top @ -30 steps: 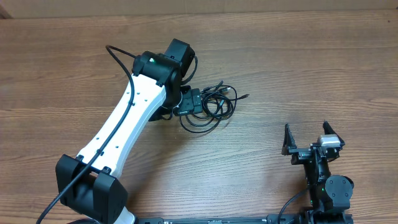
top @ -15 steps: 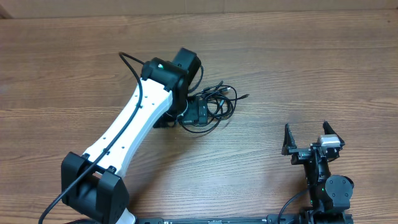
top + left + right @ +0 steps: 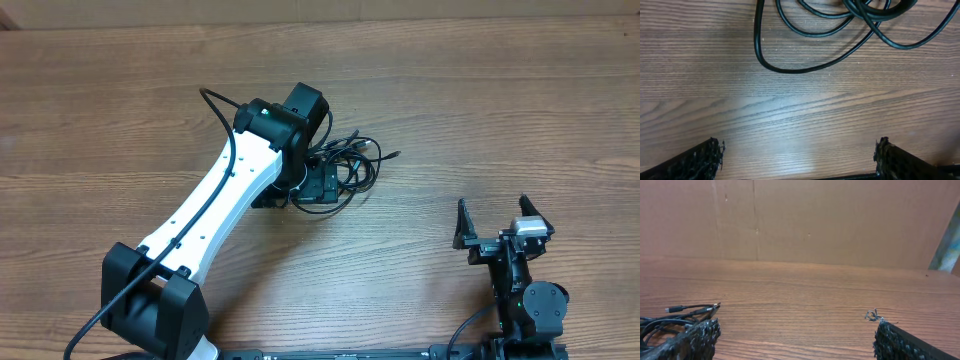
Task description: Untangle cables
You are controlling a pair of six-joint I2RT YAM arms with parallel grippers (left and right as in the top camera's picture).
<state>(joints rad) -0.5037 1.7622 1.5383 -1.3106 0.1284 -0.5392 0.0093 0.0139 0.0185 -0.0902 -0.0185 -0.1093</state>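
The cables (image 3: 352, 165) lie in a tangled bundle of thin black loops on the wooden table (image 3: 480, 110), with a plug end sticking out to the right. My left gripper (image 3: 322, 188) hangs well above the table at the bundle's left edge, open. In the left wrist view its fingertips (image 3: 710, 155) frame bare wood, and the cable loops (image 3: 785, 72) lie just ahead of the left gripper (image 3: 799, 150). My right gripper (image 3: 495, 222) stands open near the front right, far from the bundle. Its wrist view shows the cables (image 3: 670, 317) at the far left and nothing inside the right gripper (image 3: 796, 330).
A brown cardboard wall (image 3: 805, 220) closes off the table's far side. My left arm's white link (image 3: 210, 215) slants across the table's left half, with its thick black wire (image 3: 215, 110) arching above it.
My left arm has swung to the right, bringing its gripper closer to the cable bundle. The right arm has not moved.
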